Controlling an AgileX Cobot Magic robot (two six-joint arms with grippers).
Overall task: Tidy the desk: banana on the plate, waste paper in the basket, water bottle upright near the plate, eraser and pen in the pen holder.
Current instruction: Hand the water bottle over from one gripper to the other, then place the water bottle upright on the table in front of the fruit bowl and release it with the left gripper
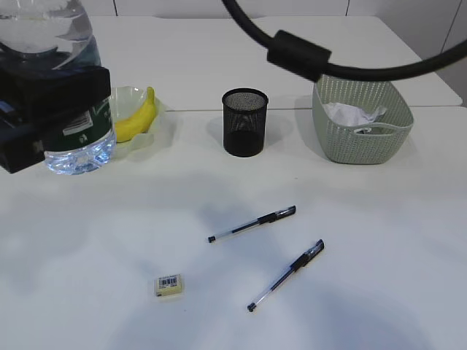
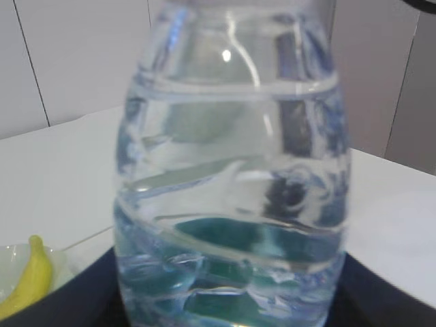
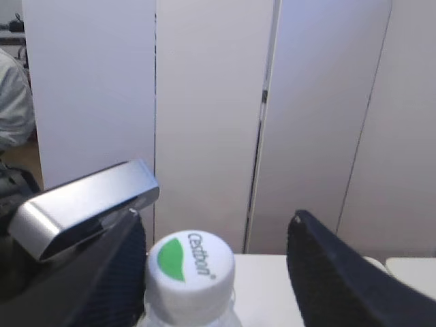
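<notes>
The water bottle [image 1: 75, 142] stands upright at the desk's far left, my left gripper [image 1: 57, 93] shut round it, the label showing below. It fills the left wrist view as the bottle [image 2: 231, 170]. My right gripper [image 3: 214, 225] is open above it, straddling the white cap [image 3: 191, 272]. Its left finger is close beside the cap and its right finger well apart. The banana [image 1: 139, 117] lies on the plate [image 1: 125, 95] just right of the bottle. Waste paper [image 1: 354, 114] sits in the basket [image 1: 363, 138]. Two pens [image 1: 252, 224] [image 1: 286, 275] and the eraser [image 1: 168, 285] lie on the desk [image 1: 379, 240]. The pen holder [image 1: 244, 122] stands behind them.
A thick black cable [image 1: 306, 55] arcs across the top of the exterior view. A silver housing [image 3: 82, 204] sits just left of the cap in the right wrist view. White wall panels stand behind the desk.
</notes>
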